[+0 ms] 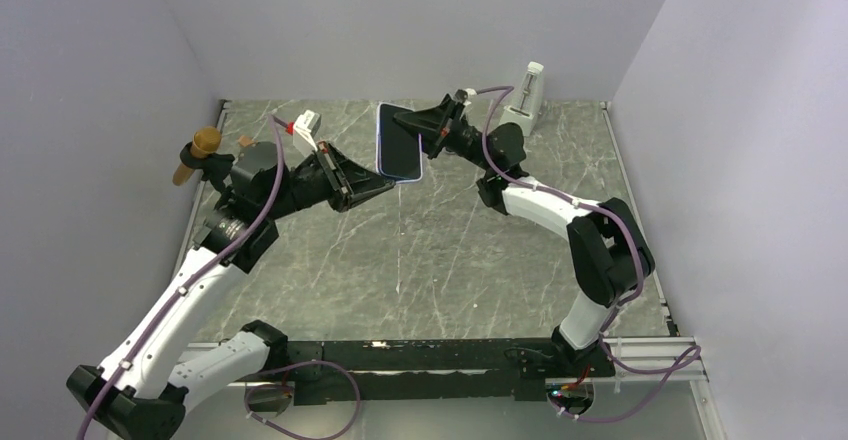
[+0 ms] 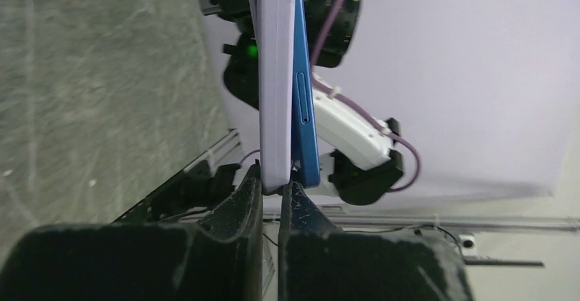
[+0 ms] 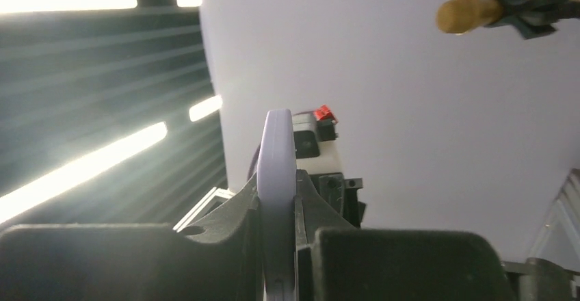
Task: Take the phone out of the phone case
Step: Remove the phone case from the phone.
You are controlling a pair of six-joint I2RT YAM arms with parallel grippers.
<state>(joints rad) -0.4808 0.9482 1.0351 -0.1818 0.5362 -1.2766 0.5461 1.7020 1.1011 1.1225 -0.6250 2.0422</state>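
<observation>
The phone (image 1: 398, 145), dark screen up, is held in the air between both grippers above the back of the table. In the left wrist view the pale lavender phone case (image 2: 275, 75) and the blue phone (image 2: 306, 109) stand edge-on side by side, parted at the near end. My left gripper (image 2: 273, 181) is shut on the case's near end only; the phone sits outside its right finger. It grips the lower end in the top view (image 1: 385, 182). My right gripper (image 1: 415, 125) is shut on the far end, with the case's lavender edge (image 3: 277, 150) between its fingers (image 3: 246, 205).
A brown-gold handle in a black clamp (image 1: 203, 150) stands at the table's left edge, also seen in the right wrist view (image 3: 472, 12). A white stand (image 1: 528, 90) is at the back right. Lavender walls enclose the marbled table (image 1: 430, 250).
</observation>
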